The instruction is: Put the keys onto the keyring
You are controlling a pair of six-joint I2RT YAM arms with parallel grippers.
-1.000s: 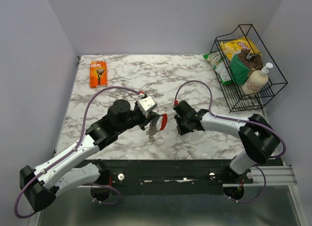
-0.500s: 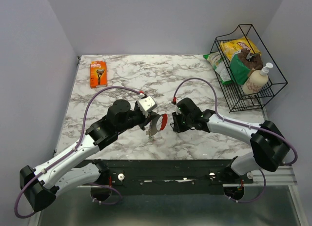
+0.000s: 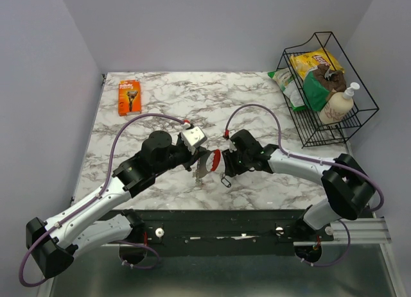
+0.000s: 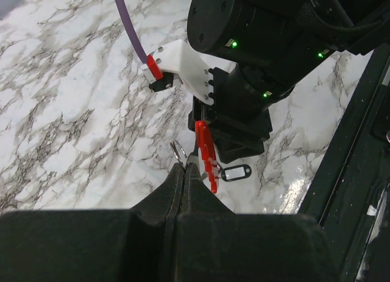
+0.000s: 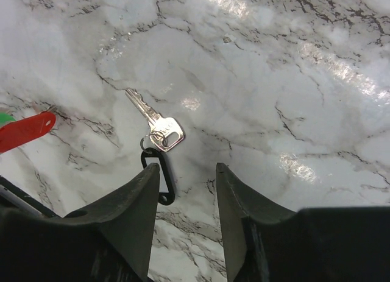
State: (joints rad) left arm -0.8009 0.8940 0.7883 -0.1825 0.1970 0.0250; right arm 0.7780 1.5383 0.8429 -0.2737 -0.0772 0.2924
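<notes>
Left arm (image 3: 90, 212) and right arm (image 3: 300, 162): white shells, black joints — a purple cable (image 3: 113, 149) on each.

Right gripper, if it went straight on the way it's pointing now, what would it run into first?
Probably the bare marble table: the right gripper points down at it, open, with nothing in the gap. The keyring lies right at the gap's edge and might get clipped; depth is unclear.

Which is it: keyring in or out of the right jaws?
Out. The keyring lies flat on the table, a silver key at its end; the right gripper jaws stand apart, nothing between them.
</notes>
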